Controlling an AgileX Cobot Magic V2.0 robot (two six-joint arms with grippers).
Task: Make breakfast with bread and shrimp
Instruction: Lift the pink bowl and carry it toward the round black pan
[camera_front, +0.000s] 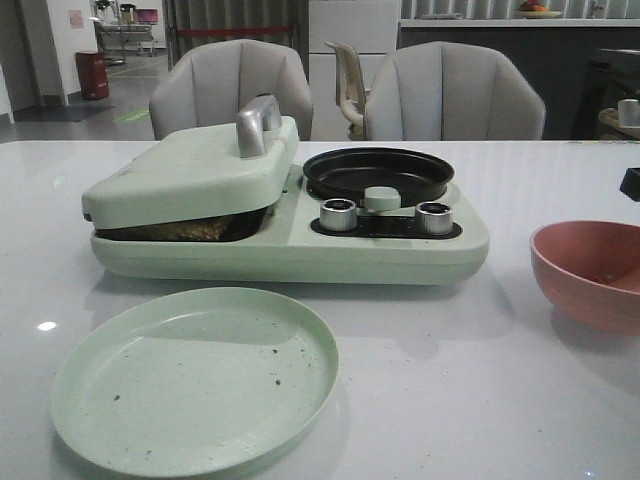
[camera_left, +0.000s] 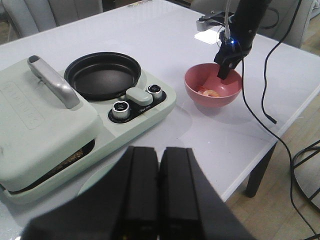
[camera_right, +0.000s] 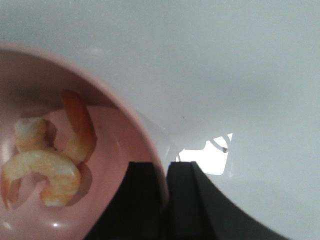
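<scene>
Shrimp (camera_right: 42, 167) lie curled together in the bottom of the pink bowl (camera_left: 212, 87), which stands on the desk (camera_front: 450, 380) to the right of the green breakfast maker (camera_front: 290, 240); at least two or three pale orange pieces show, touching one another. They look small, light, soft and glossy, so I judge them slippery and easy to squash: a light pinch across the thick middle of a single curl should hold better than one at the thin tail, and a hard squeeze could tear the flesh or squirt it out sideways. The right claw (camera_right: 165, 187) sits at the bowl's rim, its fingers drawn nearly together with the rim's edge seeming to sit in the narrow gap between them; whether it truly clamps the rim I cannot tell. It is beside the shrimp, not on them. The left claw (camera_left: 159, 172) hovers above the desk with its fingers slightly apart and nothing between them. Bread (camera_front: 185, 230) shows only as a brown, crumbly edge under the tilted lid (camera_front: 190, 170) of the maker's press side, so most of it is hidden. The black pan (camera_front: 378, 172) beside the lid holds nothing, and the green plate (camera_front: 195, 380) in front bears only crumbs.
</scene>
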